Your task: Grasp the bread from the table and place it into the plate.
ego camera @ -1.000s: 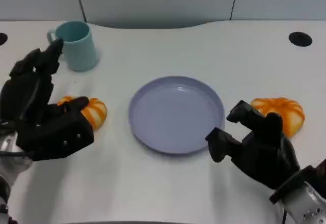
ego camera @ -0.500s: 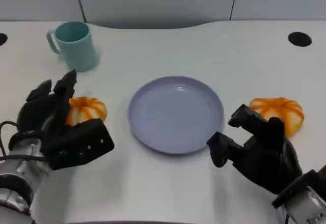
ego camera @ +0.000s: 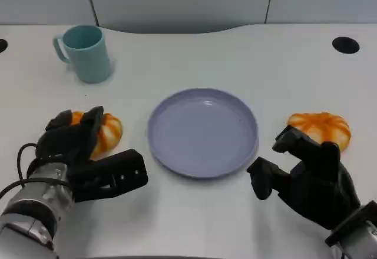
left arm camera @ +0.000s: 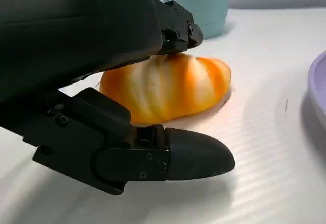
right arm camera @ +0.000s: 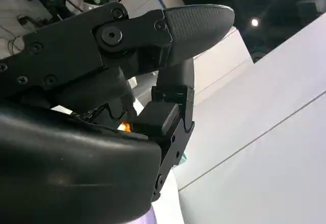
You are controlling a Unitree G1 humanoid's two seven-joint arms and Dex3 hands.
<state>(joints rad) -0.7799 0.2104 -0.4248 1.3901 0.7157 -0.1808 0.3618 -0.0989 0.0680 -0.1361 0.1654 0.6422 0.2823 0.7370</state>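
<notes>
Orange-and-cream striped bread roll (ego camera: 101, 130) lies on the white table (ego camera: 194, 218), left of the round lilac plate (ego camera: 202, 131), in my head view. My left hand (ego camera: 88, 156) is draped over it, fingers arched on its far side and thumb stretched along the near side, not closed. My right hand (ego camera: 309, 179) idles near right, fingers loosely curled around nothing, just near of a second orange roll (ego camera: 321, 128). A teal mug (ego camera: 85, 53) stands far left.

From the left wrist I see fingertips (left arm camera: 178, 28) touching the roll's top and the thumb beneath, apart from it.

The right wrist shows bent, empty fingers (right arm camera: 168, 107).

I judge this the grasp step; next I'd close, then lift rightward.
</notes>
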